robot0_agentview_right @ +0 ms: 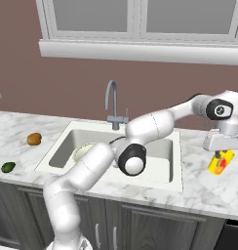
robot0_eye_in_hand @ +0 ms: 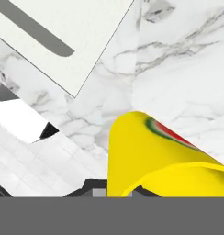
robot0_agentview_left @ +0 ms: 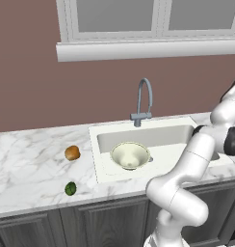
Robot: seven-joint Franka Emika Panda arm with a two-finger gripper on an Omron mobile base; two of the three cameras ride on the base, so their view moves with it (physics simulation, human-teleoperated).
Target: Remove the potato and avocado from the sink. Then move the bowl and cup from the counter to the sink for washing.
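Yellow cup (robot0_agentview_right: 221, 162) hangs tilted in the hand (robot0_agentview_right: 221, 152), which is clamped tight on its rim, over the counter (robot0_agentview_right: 204, 185) right of the sink (robot0_agentview_right: 162, 163). Far to the hand's left, the bowl (robot0_agentview_left: 131, 155) sits in the sink; beyond it, potato (robot0_agentview_left: 72, 153) and avocado (robot0_agentview_left: 70, 188) lie on the counter.

place: home kitchen | evidence: white marble counter (robot0_agentview_right: 199, 190) lay under the pincer (robot0_agentview_right: 222, 155) | recessed white sink (robot0_agentview_right: 162, 158) with grey gooseneck faucet (robot0_agentview_right: 112, 105) sat off to the pincer's side | dark grey cabinet doors (robot0_agentview_right: 140, 222) ran below it | a white-framed window (robot0_agentview_right: 140, 24) stood in the reddish-brown wall (robot0_agentview_right: 67, 83) beyond it
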